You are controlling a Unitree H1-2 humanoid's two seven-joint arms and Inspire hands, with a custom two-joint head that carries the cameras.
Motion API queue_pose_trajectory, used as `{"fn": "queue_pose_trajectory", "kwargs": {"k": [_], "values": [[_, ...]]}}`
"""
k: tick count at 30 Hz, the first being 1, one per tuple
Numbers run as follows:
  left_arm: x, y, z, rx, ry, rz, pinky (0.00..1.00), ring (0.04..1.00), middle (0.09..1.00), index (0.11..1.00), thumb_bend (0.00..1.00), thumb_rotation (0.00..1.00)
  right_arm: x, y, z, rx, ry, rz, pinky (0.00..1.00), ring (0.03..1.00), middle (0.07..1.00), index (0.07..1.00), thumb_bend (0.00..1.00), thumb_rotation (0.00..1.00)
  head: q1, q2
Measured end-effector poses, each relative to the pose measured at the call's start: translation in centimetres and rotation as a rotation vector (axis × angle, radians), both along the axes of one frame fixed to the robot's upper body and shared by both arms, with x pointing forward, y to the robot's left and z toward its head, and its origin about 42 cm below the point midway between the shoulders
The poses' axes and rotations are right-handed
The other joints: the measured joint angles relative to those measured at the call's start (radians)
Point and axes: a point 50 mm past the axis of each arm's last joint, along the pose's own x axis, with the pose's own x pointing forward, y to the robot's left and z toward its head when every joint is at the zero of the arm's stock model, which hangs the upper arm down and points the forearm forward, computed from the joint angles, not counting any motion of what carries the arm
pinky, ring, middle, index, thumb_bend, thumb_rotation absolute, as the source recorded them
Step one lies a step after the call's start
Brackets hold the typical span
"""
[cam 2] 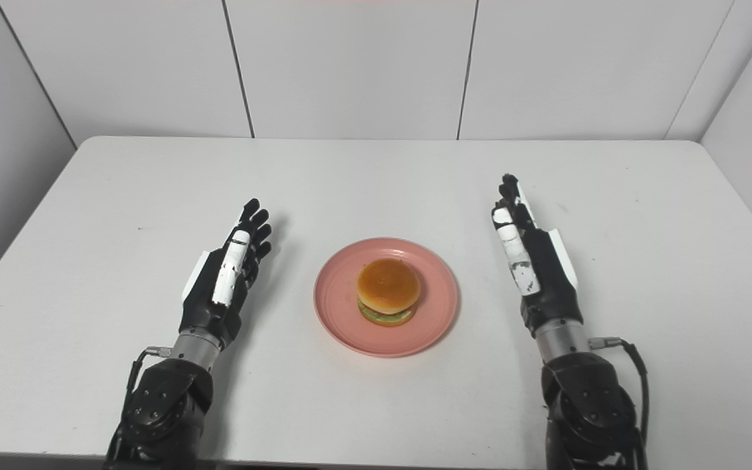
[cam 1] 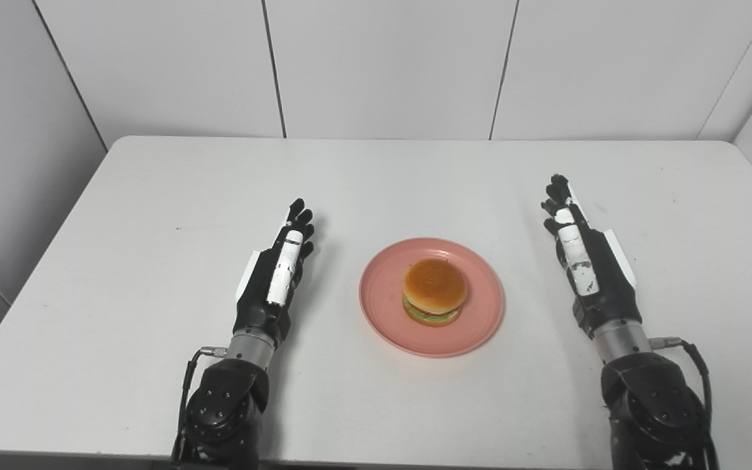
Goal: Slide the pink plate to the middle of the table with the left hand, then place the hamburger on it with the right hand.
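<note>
A pink plate [cam 1: 431, 297] is seen near the middle of a white table [cam 1: 154, 196], with a hamburger [cam 1: 435, 291] set on it roughly at the centre. The left hand [cam 1: 278, 267] is turned on edge to the plate's left and the right hand [cam 1: 581, 254] to its right, both released, fingers extended toward the far edge, nothing held. Neither hand touches the plate, nothing stands between, and the task is judged done.

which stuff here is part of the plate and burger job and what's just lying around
Part of the job:
- pink plate, near the table's middle
- hamburger, sitting on the plate
- left robot hand, open, holding nothing
- right robot hand, open, holding nothing

Just there:
- white table; no loose items are visible on it
</note>
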Motion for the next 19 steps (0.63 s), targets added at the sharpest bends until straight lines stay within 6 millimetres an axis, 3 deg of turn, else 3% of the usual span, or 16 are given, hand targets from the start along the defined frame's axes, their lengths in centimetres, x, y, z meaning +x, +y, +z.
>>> {"fn": "queue_pose_trajectory", "kwargs": {"k": [8, 19], "values": [[-1.5, 0.5, -3.0, -0.006, 0.047, 0.033, 1.00, 1.000, 0.999, 0.999, 0.39, 1.00, -0.4, -0.8, -4.0, 0.099, 0.062, -0.040, 1.00, 1.000, 1.000, 1.000, 0.68, 1.00, -0.006, 0.002], [-1.4, 0.8, -3.5, -0.010, 0.030, 0.040, 0.99, 0.973, 0.977, 0.974, 0.42, 1.00, -0.2, -0.9, -4.5, 0.102, 0.048, -0.032, 1.00, 1.000, 1.000, 1.000, 0.62, 1.00, -0.003, -0.002]]}}
